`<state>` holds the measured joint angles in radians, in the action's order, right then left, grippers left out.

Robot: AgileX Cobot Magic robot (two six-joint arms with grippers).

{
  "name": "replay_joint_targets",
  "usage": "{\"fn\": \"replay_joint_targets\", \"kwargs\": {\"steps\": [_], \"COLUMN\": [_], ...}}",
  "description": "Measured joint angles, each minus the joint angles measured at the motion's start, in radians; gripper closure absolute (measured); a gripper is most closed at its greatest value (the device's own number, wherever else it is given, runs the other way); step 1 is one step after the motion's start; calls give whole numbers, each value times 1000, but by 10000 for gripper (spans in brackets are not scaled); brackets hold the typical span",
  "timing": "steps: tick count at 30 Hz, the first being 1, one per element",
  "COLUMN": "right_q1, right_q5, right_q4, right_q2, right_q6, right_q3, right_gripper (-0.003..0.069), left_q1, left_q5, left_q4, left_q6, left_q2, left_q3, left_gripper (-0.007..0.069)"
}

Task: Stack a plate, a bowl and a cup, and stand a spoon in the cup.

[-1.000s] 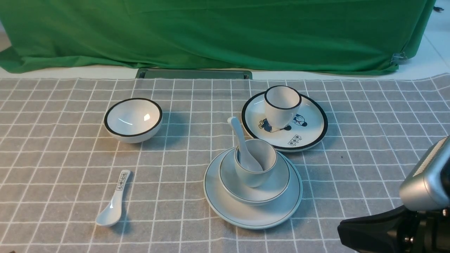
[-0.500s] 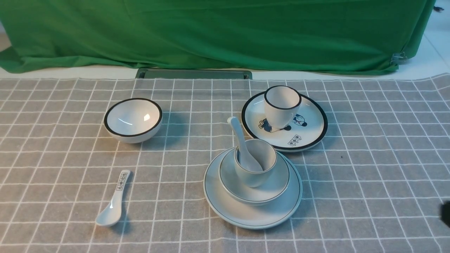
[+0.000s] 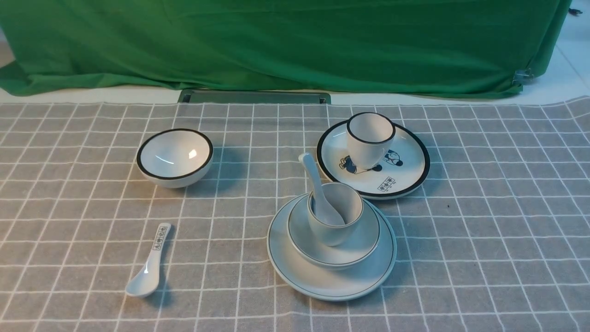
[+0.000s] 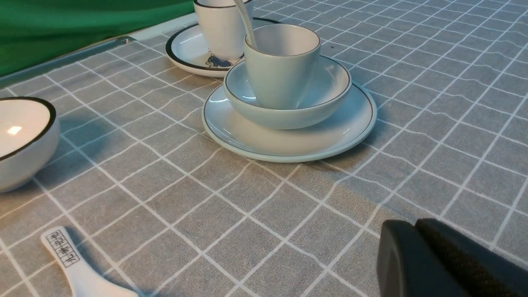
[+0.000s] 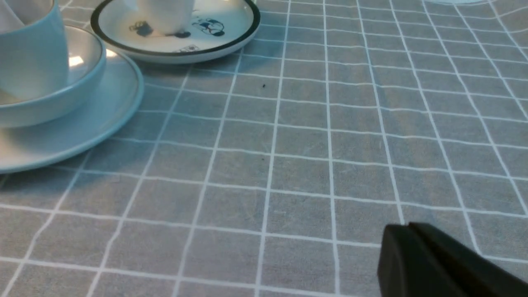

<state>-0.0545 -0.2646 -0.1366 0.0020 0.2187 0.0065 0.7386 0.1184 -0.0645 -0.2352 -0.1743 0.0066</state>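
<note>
A grey tablecloth with white grid lines [image 3: 484, 221] carries the pale plate [image 3: 295, 267] near its centre, a black-rimmed cartoon plate [image 3: 408, 177] touching it at one o'clock, a black-rimmed bowl [image 3: 174, 157] at ten o'clock, and a lettered spoon [image 3: 148, 263] at nine o'clock.

Bare cloth [image 3: 484, 221] right of stack, cartoon plate [image 3: 405, 175] crowding behind

spoon [image 3: 318, 191] in cup [image 3: 335, 213], cup in bowl [image 3: 362, 246], bowl on plate [image 3: 332, 281].
</note>
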Motion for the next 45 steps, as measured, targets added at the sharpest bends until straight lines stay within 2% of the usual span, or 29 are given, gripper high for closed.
{"fn": "replay_joint_targets", "kwargs": {"steps": [25,28,32,33,34,38,40,45], "right_q1": [0,0,0,0,0,0,0,0], "right_q5": [3,3,3,3,3,5,6,7], "right_q4": [-1,-2,-2,-2,-2,-2,-2,-2], "right_q2": [0,0,0,0,0,0,-1,-1], "right_q6": [0,0,0,0,0,0,0,0], "right_q3": [0,0,0,0,0,0,0,0], "right_gripper": [639,636,624,624,620,601,594,580], "left_q1": [-3,-64,-332,-346,-451,-658,-707,-719], "left_q5": [-4,-63,-118,-118,-107,19,86,112], "left_q4": [11,19,-56,-60,-83,-103,-109,-117], "left_q6": [0,-3,-24,-24,-24,-1,37,67], "left_q2": [0,2,69,73,106,171,173,173], "left_q3": [0,0,0,0,0,0,0,0], "left_gripper": [612,612,612,612,612,612,612,612]}}
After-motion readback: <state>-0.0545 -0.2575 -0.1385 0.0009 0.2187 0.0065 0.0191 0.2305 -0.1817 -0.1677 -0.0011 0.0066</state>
